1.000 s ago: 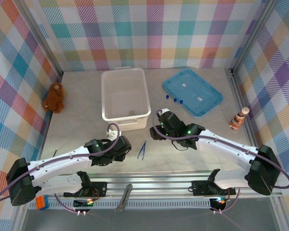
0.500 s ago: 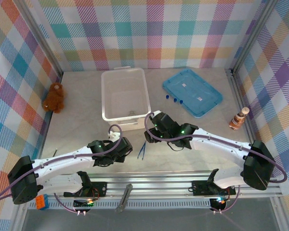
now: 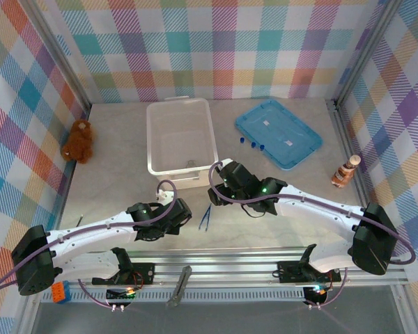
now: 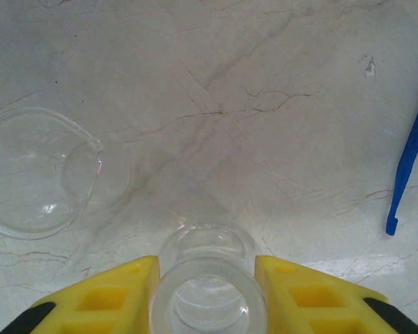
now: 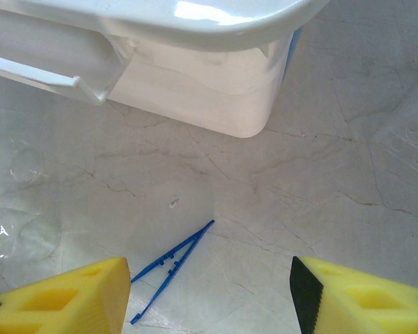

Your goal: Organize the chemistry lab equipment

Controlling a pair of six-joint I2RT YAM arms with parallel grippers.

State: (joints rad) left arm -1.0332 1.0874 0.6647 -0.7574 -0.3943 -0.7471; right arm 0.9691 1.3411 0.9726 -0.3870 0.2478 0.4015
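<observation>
My left gripper is shut on a small clear glass beaker, with a yellow finger pressed against each side of its rim. A larger clear beaker stands apart on the table to its left. Seen from above, the left gripper sits left of the slim dark-blue tweezers. My right gripper hangs open above the table, and the tweezers lie flat just inside its left finger, untouched. Blue-capped tubes lie beside the blue lid.
A white bin stands at the back centre, its corner close ahead of the right gripper. A brown teddy bear sits at the far left. A brown-and-white bottle figure stands at the right wall.
The left gripper's fingers have closed in on the small beaker. The right arm swung left to above the tweezers and has since held still, its jaws unchanged.
</observation>
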